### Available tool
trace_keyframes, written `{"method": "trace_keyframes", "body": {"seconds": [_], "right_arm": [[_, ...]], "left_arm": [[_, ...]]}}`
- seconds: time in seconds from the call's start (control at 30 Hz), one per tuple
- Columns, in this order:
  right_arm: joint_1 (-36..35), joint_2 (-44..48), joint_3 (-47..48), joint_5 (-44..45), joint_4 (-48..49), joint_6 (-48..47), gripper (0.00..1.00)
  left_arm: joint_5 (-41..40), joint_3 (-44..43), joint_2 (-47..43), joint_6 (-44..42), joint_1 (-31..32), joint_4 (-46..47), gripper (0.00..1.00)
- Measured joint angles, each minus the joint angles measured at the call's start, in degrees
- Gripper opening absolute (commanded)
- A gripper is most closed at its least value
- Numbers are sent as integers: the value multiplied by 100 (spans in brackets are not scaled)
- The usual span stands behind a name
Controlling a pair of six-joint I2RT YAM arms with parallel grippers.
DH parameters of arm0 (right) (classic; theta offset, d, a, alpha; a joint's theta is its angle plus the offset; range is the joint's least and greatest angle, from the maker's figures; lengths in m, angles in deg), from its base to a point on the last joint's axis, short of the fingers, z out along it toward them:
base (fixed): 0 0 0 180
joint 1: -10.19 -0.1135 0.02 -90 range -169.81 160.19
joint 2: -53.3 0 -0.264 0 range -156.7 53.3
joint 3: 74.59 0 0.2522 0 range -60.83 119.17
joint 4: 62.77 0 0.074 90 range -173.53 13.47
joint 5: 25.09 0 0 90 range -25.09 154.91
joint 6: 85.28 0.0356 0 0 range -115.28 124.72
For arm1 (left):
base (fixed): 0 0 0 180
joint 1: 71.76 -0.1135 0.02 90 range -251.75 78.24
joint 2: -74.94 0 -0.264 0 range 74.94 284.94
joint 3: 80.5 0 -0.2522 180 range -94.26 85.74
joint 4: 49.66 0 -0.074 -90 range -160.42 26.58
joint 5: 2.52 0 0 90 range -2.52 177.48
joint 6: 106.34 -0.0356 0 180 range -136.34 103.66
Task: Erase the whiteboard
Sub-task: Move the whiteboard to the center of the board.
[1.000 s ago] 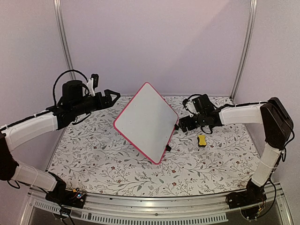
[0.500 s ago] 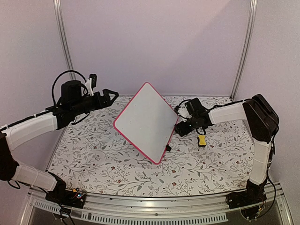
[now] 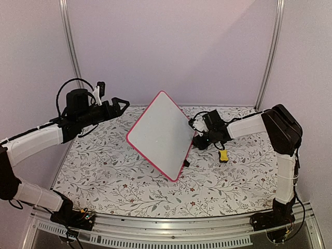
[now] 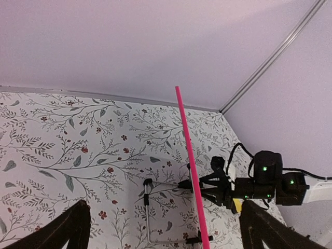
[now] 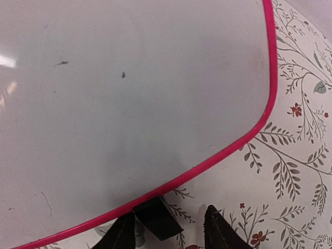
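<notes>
The whiteboard [image 3: 161, 136], white with a pink-red frame, stands tilted on one edge at the table's middle. The right wrist view shows its face [image 5: 129, 93] with small dark marks [image 5: 62, 63]. My right gripper [image 3: 196, 139] sits at the board's right corner. Its fingers [image 5: 168, 215] straddle a black clip foot [image 5: 158, 220]; the left finger is against it and a gap stays at the right finger. My left gripper [image 3: 122, 104] hovers open behind the board's left side, apart from it. The left wrist view shows the board edge-on [image 4: 189, 166].
A small yellow block eraser [image 3: 223, 155] lies on the floral tablecloth just right of my right gripper. A thin wire stand [image 4: 147, 207] props the board from behind. Metal posts [image 3: 270, 57] rise at the back corners.
My right arm has moved left from near the eraser to the board's right corner, and its jaws have narrowed around the clip foot. The left arm has barely shifted.
</notes>
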Motion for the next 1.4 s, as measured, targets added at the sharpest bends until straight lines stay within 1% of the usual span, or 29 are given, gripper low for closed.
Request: {"method": "trace_keyframes", "body": {"seconds": [0.03, 0.1, 0.23, 0.33, 0.47, 0.67, 0.73, 0.9, 0.93, 0.97, 1.03, 1.07, 1.1, 1.17, 1.2, 1.27, 1.37, 1.4], "right_arm": [[-11, -37, 0, -28, 66, -28, 23], [-52, -103, 0, -50, 190, -66, 16], [-164, -133, 0, -57, 275, -133, 11], [-367, -162, 0, -28, 402, -90, 5], [-708, -308, 160, 247, 527, 109, 3], [-1075, -833, 927, 693, 535, 444, 3], [-1196, -1123, 1390, 807, 437, 555, 3], [-1523, -2142, 3091, 1139, 39, 745, 5], [-1572, -2271, 3311, 1180, -17, 787, 6], [-1644, -2470, 3663, 1250, -131, 831, 8], [-1731, -2732, 4061, 1322, -173, 927, 20], [-1762, -2826, 4192, 1353, -179, 966, 30], [-1792, -2900, 4284, 1373, -188, 1016, 44], [-1829, -2940, 4334, 1397, -201, 1145, 68], [-1840, -2940, 4334, 1416, -223, 1176, 79], [-1871, -2935, 4310, 1478, -234, 1246, 97], [-1867, -2616, 3733, 1569, -15, 1303, 99], [-1867, -2350, 3263, 1593, 76, 1314, 99]], "left_arm": [[0, 2, 0, 4, -15, 2, 100], [-2, 9, -7, 4, -55, -2, 100], [-74, 20, -153, 4, -186, -24, 100], [-249, 26, -431, 2, -352, -35, 100], [-619, 26, -861, -7, -520, -59, 100], [-1029, -199, -1283, -50, -549, -356, 100], [-1091, -341, -1349, -44, -549, -461, 100], [-1056, -417, -1486, 59, -551, -702, 100], [-1034, -402, -1497, 98, -551, -741, 100], [-1001, -358, -1521, 140, -551, -774, 100], [-940, -238, -1596, 210, -549, -850, 100], [-914, -173, -1648, 243, -549, -883, 100], [-874, -85, -1718, 273, -546, -938, 100], [-782, 92, -1884, 323, -546, -1038, 100], [-730, 168, -1976, 339, -542, -1115, 100], [-531, 396, -2271, 365, -514, -1314, 100], [-262, 581, -2559, 354, -459, -1537, 100], [-149, 651, -2658, 337, -417, -1604, 100]]}}
